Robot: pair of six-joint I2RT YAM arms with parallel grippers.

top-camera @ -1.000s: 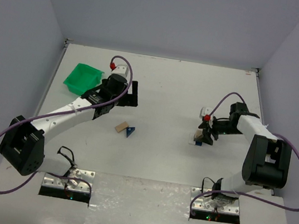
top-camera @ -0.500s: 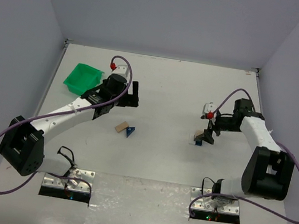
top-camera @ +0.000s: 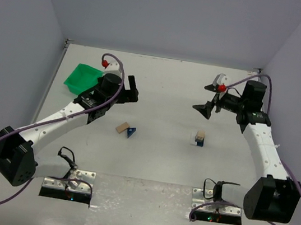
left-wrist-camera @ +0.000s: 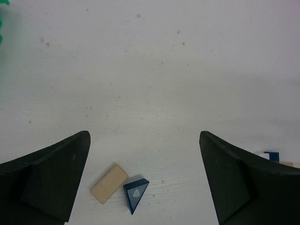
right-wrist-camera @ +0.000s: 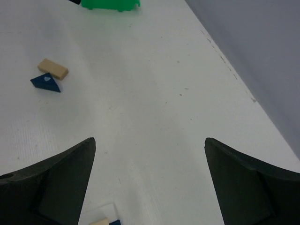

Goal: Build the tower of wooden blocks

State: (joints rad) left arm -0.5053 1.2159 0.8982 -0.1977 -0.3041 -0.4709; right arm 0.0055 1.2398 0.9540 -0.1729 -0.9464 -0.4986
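Both arms stretched out over the white table [top-camera: 165, 86], left gripper [top-camera: 133, 90] and right gripper [top-camera: 205, 108] wide open, holding nothing.

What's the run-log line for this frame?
left jaws: open, empty | right jaws: open, empty, apart from partial tower | loose: tan block, blue wedge side by side | status: unfinished
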